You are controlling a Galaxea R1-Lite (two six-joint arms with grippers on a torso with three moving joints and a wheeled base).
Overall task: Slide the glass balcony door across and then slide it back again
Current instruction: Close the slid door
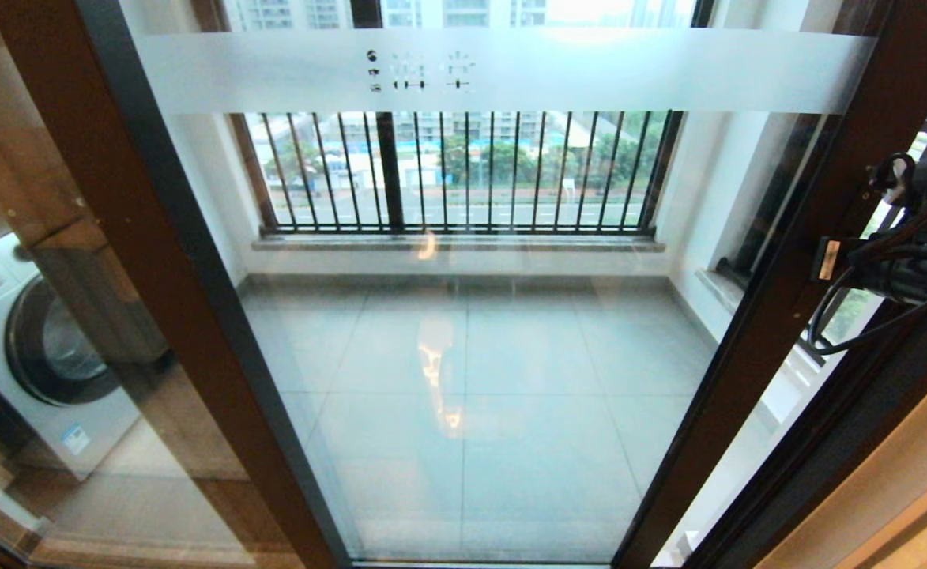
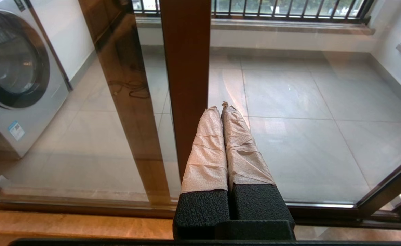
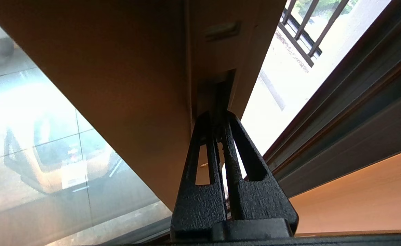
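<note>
Head view: tall dark-brown-framed glass balcony door [image 1: 463,316] fills centre, grey tiled balcony floor [image 1: 471,371] behind it. Right gripper [image 3: 219,118] fingers together, tips in door's brown handle slot [image 3: 217,92]. Left gripper [image 2: 221,106] closed, empty, near door's left stile.

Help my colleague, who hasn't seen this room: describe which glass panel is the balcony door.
Facing the balcony railings, it is the glass balcony door in a dark brown frame. Unlike the plain pane on its left, it carries a frosted white band near the top.
</note>
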